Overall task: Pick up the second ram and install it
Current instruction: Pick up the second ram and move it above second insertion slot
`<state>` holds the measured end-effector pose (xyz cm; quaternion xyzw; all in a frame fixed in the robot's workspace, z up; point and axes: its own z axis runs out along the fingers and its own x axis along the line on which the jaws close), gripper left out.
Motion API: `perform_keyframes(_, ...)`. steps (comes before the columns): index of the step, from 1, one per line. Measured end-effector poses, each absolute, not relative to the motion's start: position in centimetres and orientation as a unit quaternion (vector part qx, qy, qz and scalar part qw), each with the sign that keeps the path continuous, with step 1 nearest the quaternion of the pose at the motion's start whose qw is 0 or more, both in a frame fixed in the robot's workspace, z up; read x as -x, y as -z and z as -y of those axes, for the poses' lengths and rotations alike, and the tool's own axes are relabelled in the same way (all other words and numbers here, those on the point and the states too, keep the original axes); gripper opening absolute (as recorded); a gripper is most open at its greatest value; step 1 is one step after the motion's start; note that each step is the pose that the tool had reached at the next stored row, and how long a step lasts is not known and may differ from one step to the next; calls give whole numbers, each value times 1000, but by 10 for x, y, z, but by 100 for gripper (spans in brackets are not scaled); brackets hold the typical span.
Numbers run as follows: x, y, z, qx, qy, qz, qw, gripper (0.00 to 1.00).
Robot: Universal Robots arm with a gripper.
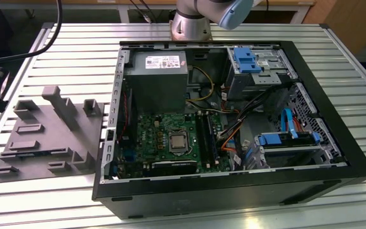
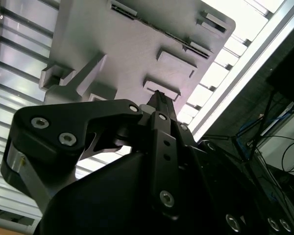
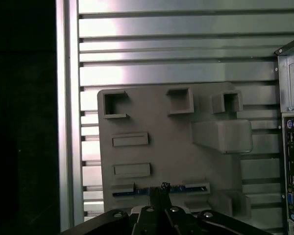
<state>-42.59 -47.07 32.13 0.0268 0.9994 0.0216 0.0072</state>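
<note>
Pincer (image 2: pixel 158 98), closed on nothing, hangs over the grey fixture plate (image 3: pixel 171 152) on the slatted metal table (image 3: pixel 186 49).

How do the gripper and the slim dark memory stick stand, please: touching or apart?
Apart: the second wrist view shows bare grey fixture plate between the gripper and the memory stick.
</note>
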Motion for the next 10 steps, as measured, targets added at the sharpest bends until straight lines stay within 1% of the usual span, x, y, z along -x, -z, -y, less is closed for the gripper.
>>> perform_keyframes(10, 426, -321, 471, -7, -22, -1000, 7, 11)
